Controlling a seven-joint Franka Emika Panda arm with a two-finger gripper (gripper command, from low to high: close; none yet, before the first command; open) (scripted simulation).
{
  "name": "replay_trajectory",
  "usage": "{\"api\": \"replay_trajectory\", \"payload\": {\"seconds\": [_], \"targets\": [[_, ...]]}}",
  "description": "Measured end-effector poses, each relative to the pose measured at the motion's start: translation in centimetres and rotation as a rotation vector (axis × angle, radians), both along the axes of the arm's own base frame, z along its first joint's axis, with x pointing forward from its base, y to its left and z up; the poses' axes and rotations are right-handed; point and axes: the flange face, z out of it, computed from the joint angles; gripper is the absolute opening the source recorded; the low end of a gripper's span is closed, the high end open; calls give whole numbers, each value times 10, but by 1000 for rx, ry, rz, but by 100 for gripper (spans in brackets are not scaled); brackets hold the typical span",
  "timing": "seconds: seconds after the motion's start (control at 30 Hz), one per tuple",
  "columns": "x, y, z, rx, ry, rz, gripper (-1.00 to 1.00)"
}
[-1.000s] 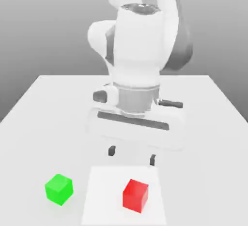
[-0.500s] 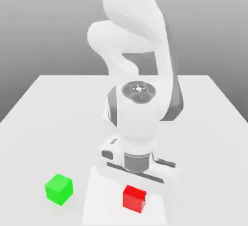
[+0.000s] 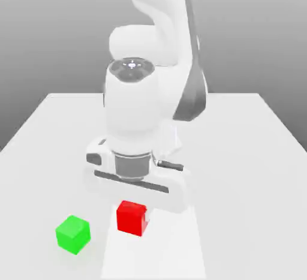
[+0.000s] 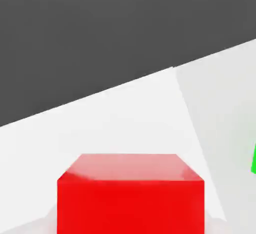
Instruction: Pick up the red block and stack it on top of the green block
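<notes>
The gripper is clamped on the red block, with its two fingers together on opposite sides of it. This block is a small cube, plain and glossy, with flat faces and straight, sharp edges; in the hand view its upper face looks paler, a little pinkish, and the front one is a full, even red. How high it is above the surface, I cannot tell.

Above it, the hand is a wide, smooth white body with rounded ends and a long dark slot, and it is slightly tilted. The arm goes up from there in glossy white rounded parts, with a grey ring at the wrist and a dark round cap.

Behind the red block lies a flat white patch with straight edges. Near it, at the exterior view's left, the green block rests on the table, apart from the red one. It is also a plain cube, bright and smooth. The table is pale, even and without texture.
</notes>
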Motion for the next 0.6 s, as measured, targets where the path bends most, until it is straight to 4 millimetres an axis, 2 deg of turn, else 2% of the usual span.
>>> {"api": "replay_trajectory", "payload": {"seconds": [0.33,0.4,0.53,0.57,0.6], "targets": [[-28,-98,20,16,-3,159,-100],[-30,-105,11,20,-5,181,-100],[-30,-104,-32,21,-5,196,-100],[-30,-104,-40,20,-5,196,100],[-30,-104,-40,20,-5,196,100]]}}
